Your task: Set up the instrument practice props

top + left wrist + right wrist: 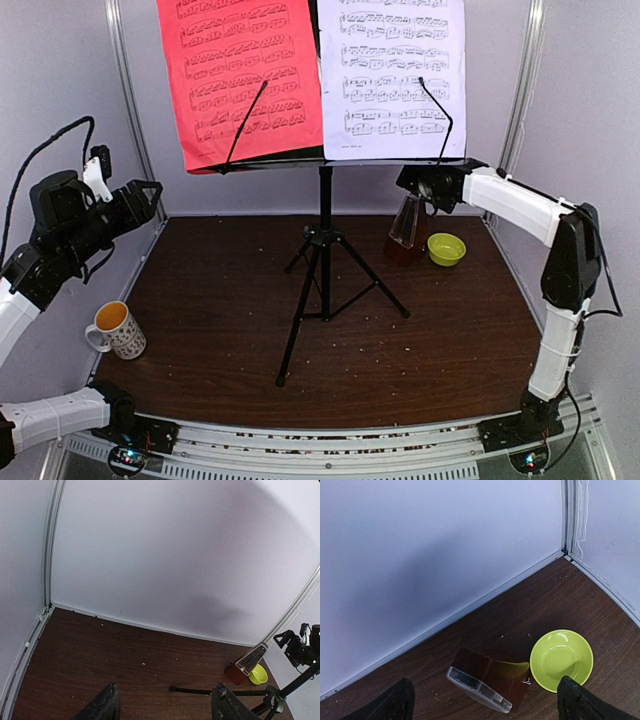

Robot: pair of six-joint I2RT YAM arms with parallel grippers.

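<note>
Your inventory: one music stand [324,250], centre; two sheets, one red sheet [245,70] left, one white sheet [392,75] right; one metronome [405,232] and one bowl [446,248], far right; one mug [118,330], near left; crumbs, probably too small to count.

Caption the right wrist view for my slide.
Open right gripper hovers above the metronome and bowl near the wall.

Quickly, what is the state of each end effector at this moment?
Left end effector: open, holding nothing.
Right end effector: open wide, holding nothing.
</note>
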